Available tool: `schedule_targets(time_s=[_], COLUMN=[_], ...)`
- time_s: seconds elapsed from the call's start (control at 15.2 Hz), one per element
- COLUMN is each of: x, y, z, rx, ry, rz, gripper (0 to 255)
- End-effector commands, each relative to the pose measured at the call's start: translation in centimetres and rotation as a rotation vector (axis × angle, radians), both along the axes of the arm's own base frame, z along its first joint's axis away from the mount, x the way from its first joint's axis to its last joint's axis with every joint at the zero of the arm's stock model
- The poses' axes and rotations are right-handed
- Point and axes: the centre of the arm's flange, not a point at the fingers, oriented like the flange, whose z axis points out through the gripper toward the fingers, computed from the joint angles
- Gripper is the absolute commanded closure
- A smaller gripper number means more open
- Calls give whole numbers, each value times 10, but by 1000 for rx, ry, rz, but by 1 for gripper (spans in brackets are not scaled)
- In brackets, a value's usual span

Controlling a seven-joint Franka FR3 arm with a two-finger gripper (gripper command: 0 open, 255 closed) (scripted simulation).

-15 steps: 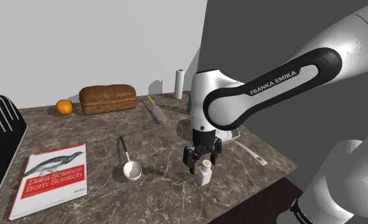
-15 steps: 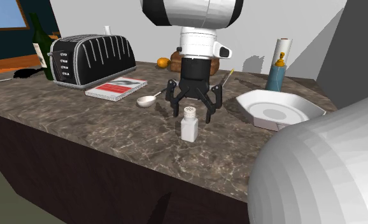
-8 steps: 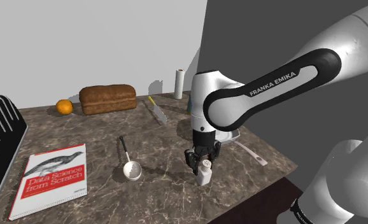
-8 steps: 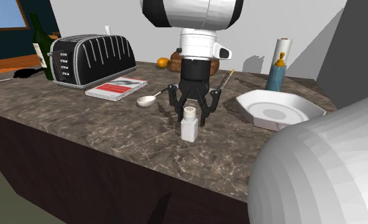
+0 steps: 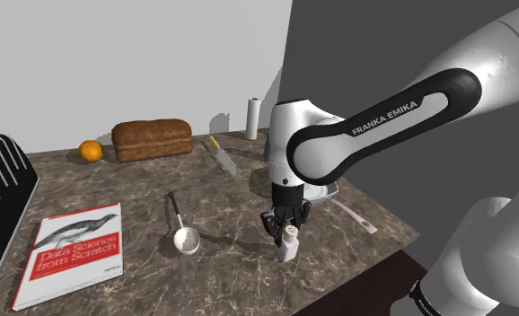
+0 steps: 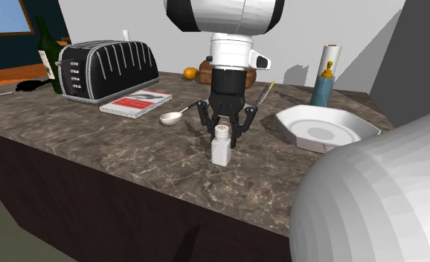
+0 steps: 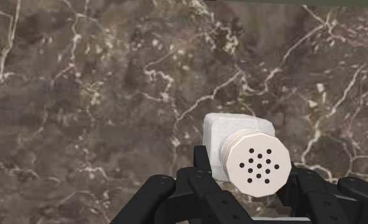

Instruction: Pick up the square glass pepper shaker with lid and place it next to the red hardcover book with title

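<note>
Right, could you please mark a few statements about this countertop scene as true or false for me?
1. The pepper shaker stands upright on the marble countertop. True.
2. The fingers clasp the shaker at its lid. True.
3. The red book lies against the white plate. False: it lies beside the toaster, well apart from the plate.
4. The orange sits beside the bread loaf. True.
5. The ladle lies in the plate. False: it lies on the countertop, between book and shaker.
</note>
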Motion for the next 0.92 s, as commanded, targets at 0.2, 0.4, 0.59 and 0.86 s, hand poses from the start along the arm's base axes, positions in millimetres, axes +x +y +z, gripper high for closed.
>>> schedule_targets(time_s=[0.2, 0.4, 0.59, 0.86], x=[0, 0, 0, 0], y=[0, 0, 0, 0], z=[16, 31, 47, 68], rx=[0, 0, 0, 0], ry=[0, 0, 0, 0], rz=[0, 0, 0, 0], gripper=[255, 255, 255, 255])
